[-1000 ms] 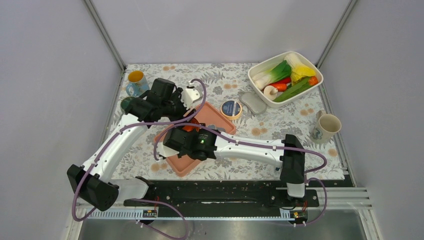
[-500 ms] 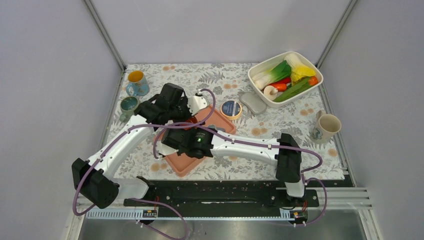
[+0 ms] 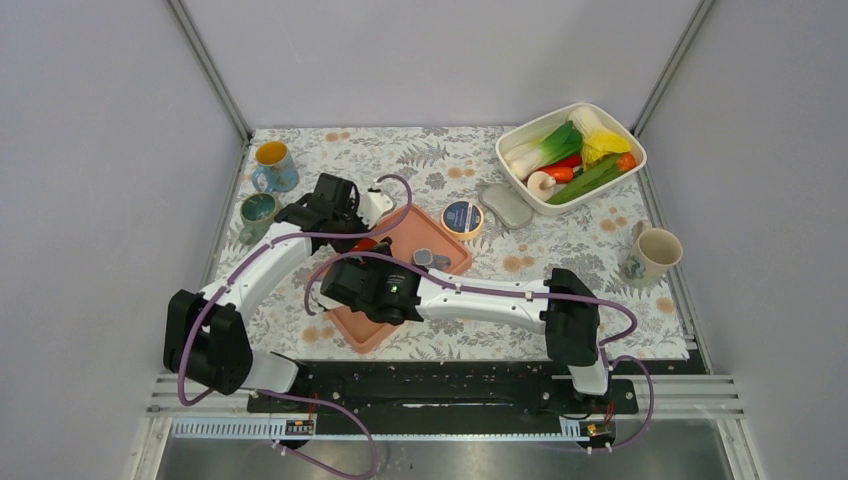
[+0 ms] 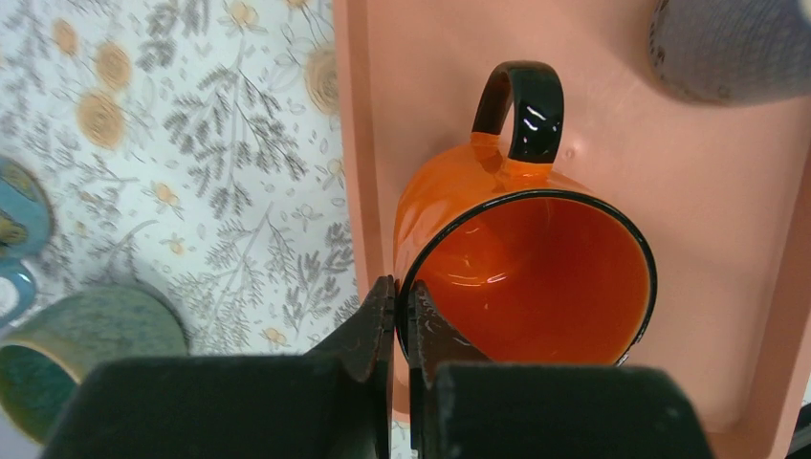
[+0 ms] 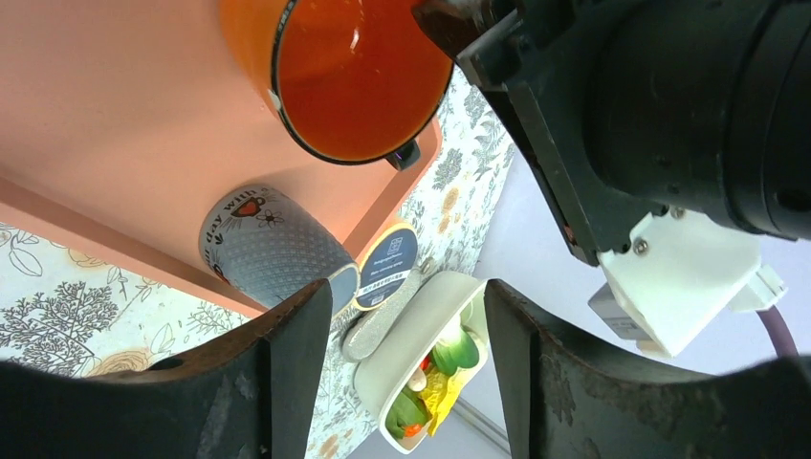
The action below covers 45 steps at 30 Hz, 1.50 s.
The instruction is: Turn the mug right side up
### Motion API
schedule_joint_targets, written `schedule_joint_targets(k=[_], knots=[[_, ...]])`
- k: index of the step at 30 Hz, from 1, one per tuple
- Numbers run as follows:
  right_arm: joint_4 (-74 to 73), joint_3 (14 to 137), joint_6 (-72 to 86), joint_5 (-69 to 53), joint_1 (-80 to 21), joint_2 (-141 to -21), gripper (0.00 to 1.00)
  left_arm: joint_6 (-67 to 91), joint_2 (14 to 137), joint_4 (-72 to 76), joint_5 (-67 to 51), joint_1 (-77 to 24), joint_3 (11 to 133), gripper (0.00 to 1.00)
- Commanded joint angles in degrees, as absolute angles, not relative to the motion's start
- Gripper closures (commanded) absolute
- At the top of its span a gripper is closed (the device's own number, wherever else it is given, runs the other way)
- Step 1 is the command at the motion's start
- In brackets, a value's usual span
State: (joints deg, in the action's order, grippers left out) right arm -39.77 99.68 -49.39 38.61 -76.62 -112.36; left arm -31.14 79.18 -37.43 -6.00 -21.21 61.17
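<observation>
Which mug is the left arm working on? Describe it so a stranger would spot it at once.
Find the salmon-pink tray mid-table. Of the two mugs at it, take the orange mug, pinched at the rim by the left claw. Glossy orange with a black rim and handle, it differs from the dotted grey mug beside it.
</observation>
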Motion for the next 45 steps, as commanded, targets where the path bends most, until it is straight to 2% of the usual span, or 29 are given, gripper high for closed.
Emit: schedule_joint_targets(k=[1, 11, 22, 31, 38, 43, 45], knots=[[-37.33, 98.67, -48.37, 40.0, -77.13, -109.04, 0.32, -28.82, 79.3, -31.29, -8.82, -19.54, 61.29, 1.0], [-34.93, 93.59, -45.86, 36.87, -77.94, -103.02, 0.31, -25.77, 83.78, -32.82, -15.72, -9.69, 67.98, 1.0], [-30.14, 86.17, -40.11, 34.35, -77.87, -95.34, 0.3, -18.64, 96.27, -32.24, -20.19, 4.46, 85.41, 1.0], [-30.14, 83.31, -36.89, 35.63, -77.79, -93.65, 0.29, -15.56, 113.51, -34.25, -13.22, 8.86, 102.52, 1.0], [-30.2, 82.41, -33.18, 35.5, -76.81, -92.55, 0.28, -16.08, 121.73, -36.99, -11.17, 9.32, 110.61, 1.0], [-32.69, 84.57, -23.9, 33.4, -73.47, -91.95, 0.27, -16.1, 125.39, -38.08, -10.84, 9.4, 113.77, 1.0], [-33.77, 84.8, -18.58, 30.42, -70.68, -91.13, 0.25, -16.21, 125.75, -38.46, -11.33, 9.39, 114.07, 0.69]])
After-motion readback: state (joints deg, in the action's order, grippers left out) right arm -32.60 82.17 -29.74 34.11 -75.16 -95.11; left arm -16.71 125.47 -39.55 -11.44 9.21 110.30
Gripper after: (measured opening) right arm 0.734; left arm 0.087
